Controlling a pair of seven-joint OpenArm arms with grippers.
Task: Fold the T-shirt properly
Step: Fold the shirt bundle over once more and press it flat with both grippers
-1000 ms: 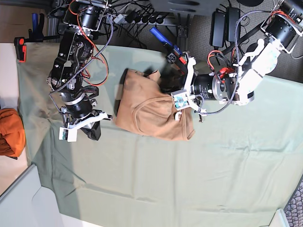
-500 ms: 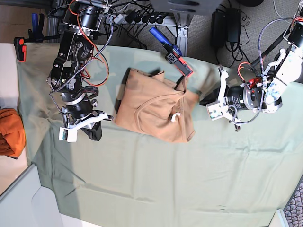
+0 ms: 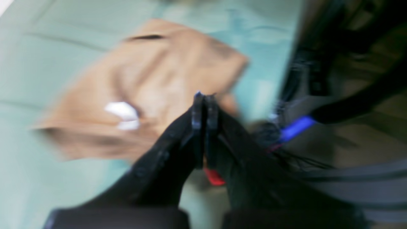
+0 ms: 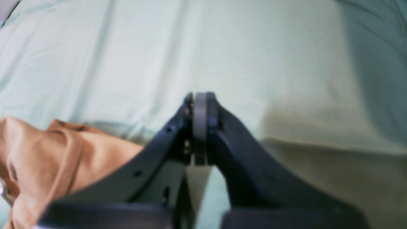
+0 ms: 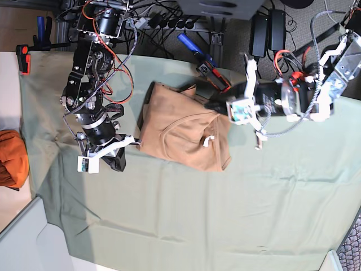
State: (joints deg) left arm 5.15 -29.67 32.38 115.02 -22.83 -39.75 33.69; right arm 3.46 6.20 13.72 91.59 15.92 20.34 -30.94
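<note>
Between both closed claws lies the T-shirt (image 5: 183, 132).

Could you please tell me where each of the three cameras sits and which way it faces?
Base: overhead, looking down on the green cloth, T-shirt and both arms.
Left wrist: behind the left gripper, jaws shut, facing the blurred T-shirt.
Right wrist: behind the right gripper, jaws shut, facing green cloth, T-shirt at lower left.
Shared: all three show the T-shirt on the cloth.

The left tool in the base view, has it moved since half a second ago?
Yes. The left tool, shut, has swung back toward the T-shirt, now at its edge.
</note>
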